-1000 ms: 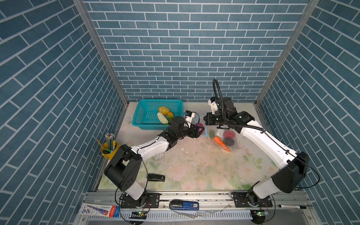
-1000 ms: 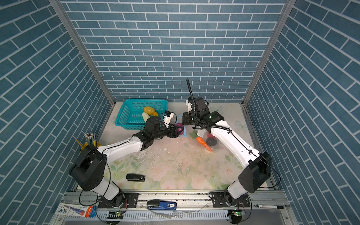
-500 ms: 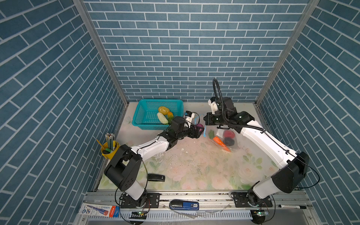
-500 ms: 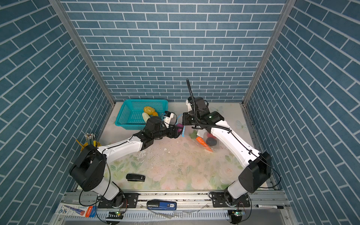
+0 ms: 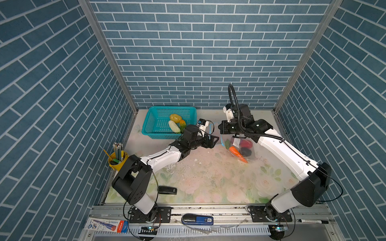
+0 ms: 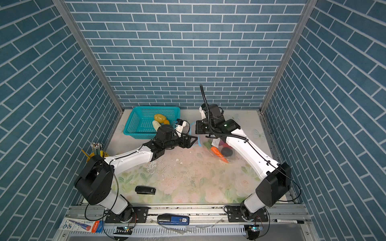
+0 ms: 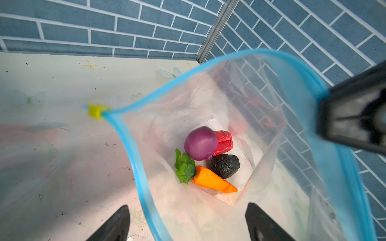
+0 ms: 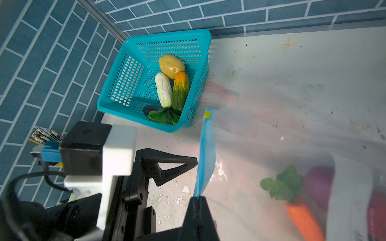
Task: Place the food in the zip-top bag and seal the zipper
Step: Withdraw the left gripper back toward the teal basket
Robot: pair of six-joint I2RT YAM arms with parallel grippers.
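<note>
The clear zip-top bag [image 5: 240,147] lies right of centre with its mouth held up. My right gripper [image 8: 197,200] is shut on the light blue zipper [image 8: 205,150], and the yellow slider [image 7: 95,111] sits at the strip's far end. Inside the bag lie a purple onion [image 7: 200,143], a red piece [image 7: 224,141], a dark avocado [image 7: 225,165] and an orange carrot [image 7: 211,180]. My left gripper [image 7: 188,208] hangs open and empty at the bag's mouth. A yellow potato [image 8: 171,65], white cabbage [image 8: 164,89] and green-orange piece [image 8: 180,90] remain in the basket.
The teal mesh basket [image 5: 154,125] stands at the back left, close behind my left gripper, and also holds a green leafy piece [image 8: 165,116]. A yellow pencil cup [image 5: 117,159] is at the left edge. A black stapler-like object [image 5: 167,190] lies near the front.
The purple onion that sat at my left gripper's tips is gone from there and now lies in the bag. The left jaws have widened. Both arms have hardly moved.
</note>
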